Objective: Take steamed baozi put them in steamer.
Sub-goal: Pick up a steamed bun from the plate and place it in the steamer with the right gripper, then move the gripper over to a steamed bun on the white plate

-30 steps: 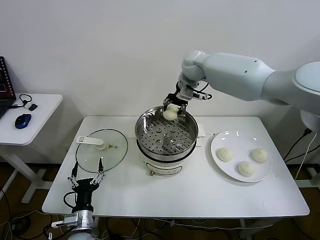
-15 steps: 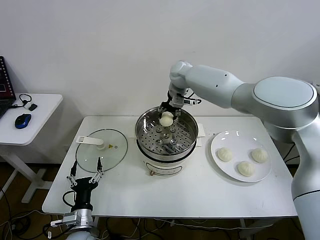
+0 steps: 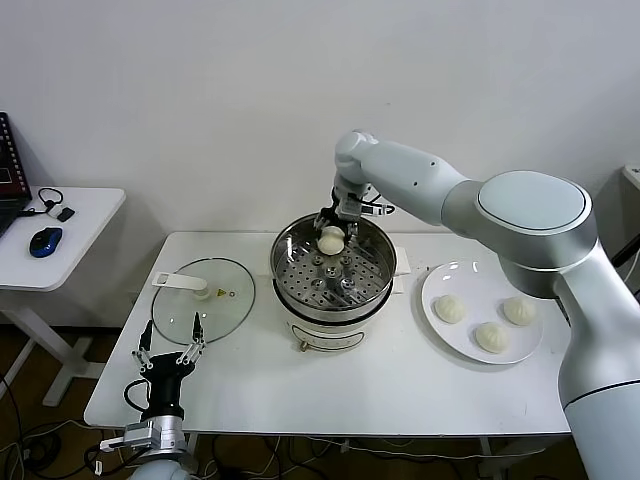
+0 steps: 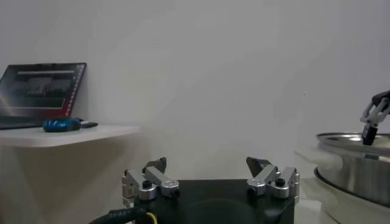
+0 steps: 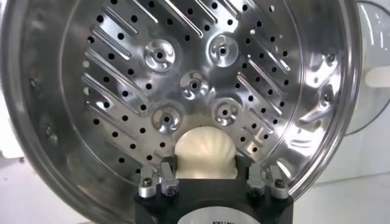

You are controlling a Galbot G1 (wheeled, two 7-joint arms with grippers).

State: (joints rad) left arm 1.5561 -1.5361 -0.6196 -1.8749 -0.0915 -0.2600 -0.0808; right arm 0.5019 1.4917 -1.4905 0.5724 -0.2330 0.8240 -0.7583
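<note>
Four steamed baozi are in sight: one (image 3: pixel 331 239) is clamped between the fingers of the right gripper (image 3: pixel 332 226) over the back part of the steamer (image 3: pixel 334 282), at the centre of the head view, and three (image 3: pixel 450 309) (image 3: pixel 519 310) (image 3: pixel 492 337) lie on a white plate (image 3: pixel 438 281) at centre right. There is one steamer, one plate and one glass lid (image 3: pixel 203 299). The held bun (image 5: pixel 205 152) is cream-white and round, its domed top marked with fine pleats that fan out from the middle. The steamer is a shiny steel pot on a white base, and its perforated tray (image 5: pixel 183 79) is bare, with slots, small holes and round dimples. The lid lies flat at centre left of the white table (image 3: pixel 350 385). The left gripper (image 3: pixel 171 345) waits at the lower left by the table's near edge, its fingers spread apart. At upper left a side table (image 3: pixel 85 225) carries a blue mouse (image 3: pixel 45 241). Nothing blocks the pot.
</note>
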